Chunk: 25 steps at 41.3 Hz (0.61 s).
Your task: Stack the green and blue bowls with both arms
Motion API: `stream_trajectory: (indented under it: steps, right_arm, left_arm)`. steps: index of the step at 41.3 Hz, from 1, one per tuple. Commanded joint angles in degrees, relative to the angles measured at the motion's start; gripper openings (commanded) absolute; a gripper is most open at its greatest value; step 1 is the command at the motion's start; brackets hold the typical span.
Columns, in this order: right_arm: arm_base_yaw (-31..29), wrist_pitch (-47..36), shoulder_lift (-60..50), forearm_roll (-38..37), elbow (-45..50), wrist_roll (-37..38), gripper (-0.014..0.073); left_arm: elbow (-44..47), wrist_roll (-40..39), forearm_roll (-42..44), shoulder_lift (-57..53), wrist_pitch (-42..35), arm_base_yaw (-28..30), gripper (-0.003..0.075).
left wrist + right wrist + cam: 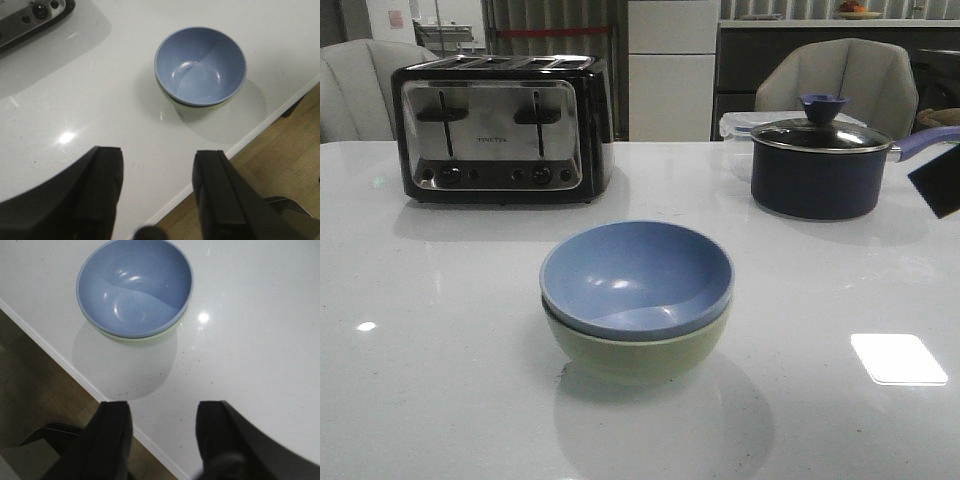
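The dusty blue bowl (636,275) sits nested inside the pale green bowl (640,355) at the middle of the white table, a little tilted. The stack also shows in the left wrist view, blue bowl (200,65) over a sliver of green bowl (210,106), and in the right wrist view, blue bowl (135,285) over green bowl (145,338). My left gripper (157,167) is open and empty, high above the table's front edge, apart from the bowls. My right gripper (162,417) is open and empty, also above the front edge. Only my right gripper shows in the front view.
A black-and-chrome toaster (505,130) stands at the back left. A dark saucepan (820,165) with lid and purple-blue handle stands at the back right, a clear container behind it. My right gripper shows at the right edge. The table's front edge (260,125) borders wooden floor.
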Motion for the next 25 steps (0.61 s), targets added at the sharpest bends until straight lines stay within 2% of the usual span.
stream_trajectory:
  steps: [1,8,12,19,22,25]
  right_arm:
    - [-0.1,-3.2,-0.2,0.1,-1.6,-0.6,0.0425]
    - [-0.1,-3.2,-0.1,0.1,-1.6,-0.6,0.0425]
    - [-0.1,-3.2,-0.1,0.1,-1.6,-0.6,0.0425]
    - [-0.1,-3.0,-0.1,0.1,-1.6,-0.6,0.0417]
    - [-0.1,-3.0,-0.1,0.1,-1.6,-0.6,0.0346]
    - [-0.1,-2.9,-0.1,0.1,-1.6,-0.6,0.0225]
  left_arm:
    - [1.2,-0.1,-0.4,-4.0,-3.6,-0.1,0.0392]
    - [4.7,-1.8,0.2,-7.8,-4.0,-0.1,0.0377]
    - [5.4,-5.2,2.0,-7.8,-4.0,-0.1,0.0335]
    - [5.9,-6.0,2.9,-7.8,-4.1,-0.1,0.0247]
    - [5.9,-6.0,2.9,-7.8,-4.1,-0.1,0.02]
    - [5.9,-6.0,2.9,-7.8,-4.1,-0.1,0.015]
